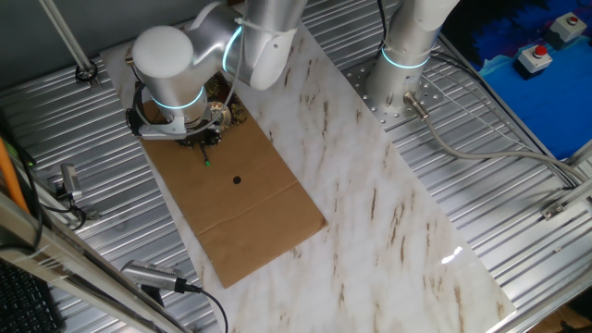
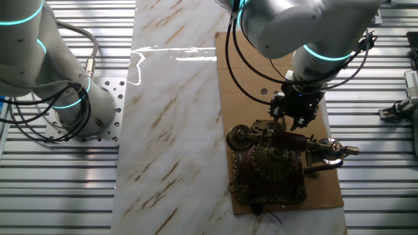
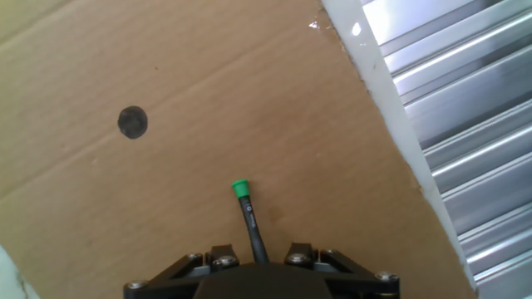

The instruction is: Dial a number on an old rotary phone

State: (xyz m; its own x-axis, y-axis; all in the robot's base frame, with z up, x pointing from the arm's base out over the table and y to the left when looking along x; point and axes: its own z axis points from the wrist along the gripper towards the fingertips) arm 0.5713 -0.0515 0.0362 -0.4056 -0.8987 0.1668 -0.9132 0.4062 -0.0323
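Observation:
The old rotary phone (image 2: 274, 163) stands on a brown cardboard sheet (image 2: 245, 78), dark red-brown with gold trim. Its round dial (image 2: 275, 158) faces up and its brass-ended handset (image 2: 333, 149) lies across the cradle. In one fixed view the arm hides nearly all of it; a bit of gold trim (image 1: 232, 106) shows. My gripper (image 2: 297, 112) hovers just beyond the handset, over the cardboard. It is shut on a thin black green-tipped stick (image 3: 248, 214) that points down at bare cardboard (image 3: 332, 149). The gripper (image 3: 259, 259) and stick tip (image 1: 208, 164) are clear of the dial.
A black dot (image 3: 132, 122) marks the cardboard (image 1: 250, 208), left of the stick tip. The cardboard lies on a marble top (image 1: 370, 194) ringed by ribbed metal. A second arm's base (image 1: 407, 55) stands at the far side. Two white boxes with red buttons (image 1: 535, 57), on a blue surface, are beyond it.

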